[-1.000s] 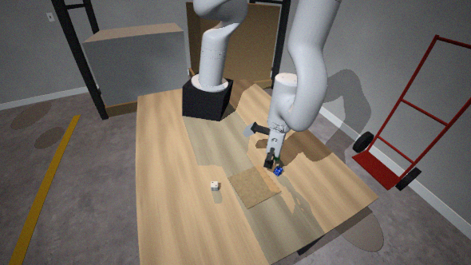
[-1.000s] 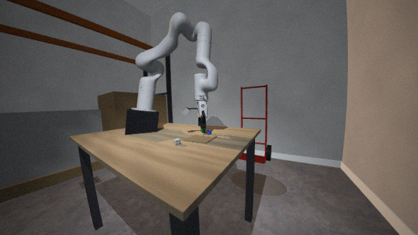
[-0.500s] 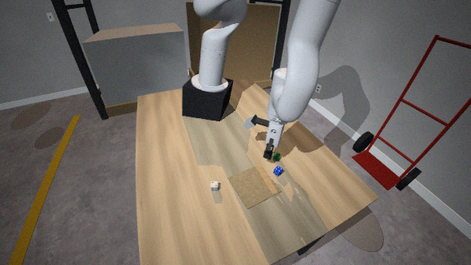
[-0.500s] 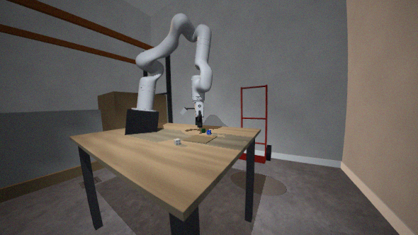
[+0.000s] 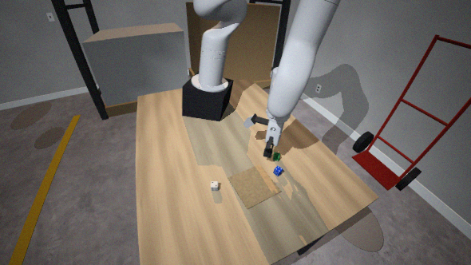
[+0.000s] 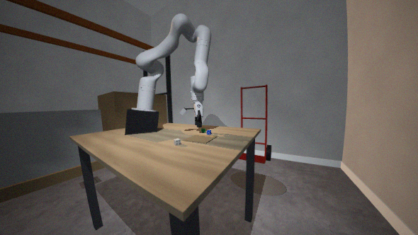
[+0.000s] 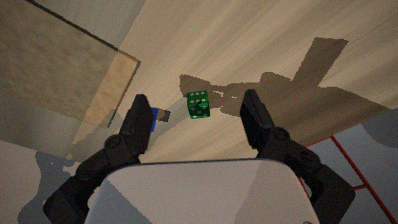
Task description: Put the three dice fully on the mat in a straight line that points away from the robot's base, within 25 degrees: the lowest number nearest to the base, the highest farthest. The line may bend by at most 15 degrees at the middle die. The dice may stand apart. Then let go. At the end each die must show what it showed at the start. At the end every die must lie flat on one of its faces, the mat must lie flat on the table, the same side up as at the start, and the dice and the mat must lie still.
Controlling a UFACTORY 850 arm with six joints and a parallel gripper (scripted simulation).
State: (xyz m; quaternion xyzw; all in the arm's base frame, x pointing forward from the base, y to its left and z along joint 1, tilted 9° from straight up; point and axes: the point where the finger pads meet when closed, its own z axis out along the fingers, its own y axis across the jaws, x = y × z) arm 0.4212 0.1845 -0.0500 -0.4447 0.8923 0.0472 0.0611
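Observation:
A green die [image 5: 276, 156] lies on the table to the right of the tan mat [image 5: 254, 186]. In the wrist view the green die [image 7: 198, 104] lies on the wood below and between my open fingers, with a face of several pips showing. My gripper [image 5: 268, 152] hangs open and empty just above it; it also shows in the exterior view [image 6: 198, 123] and in the wrist view [image 7: 197, 117]. A blue die [image 5: 278, 171] lies on the table near the mat's right corner, mostly hidden behind my left finger in the wrist view [image 7: 157, 114]. A white die [image 5: 215, 185] lies on the table left of the mat.
The robot's black base [image 5: 207, 99] stands at the table's far end. A red hand truck [image 5: 415, 116] stands on the floor to the right. A grey box [image 5: 133, 61] and cardboard stand behind the table. The table's right edge runs well away from the dice.

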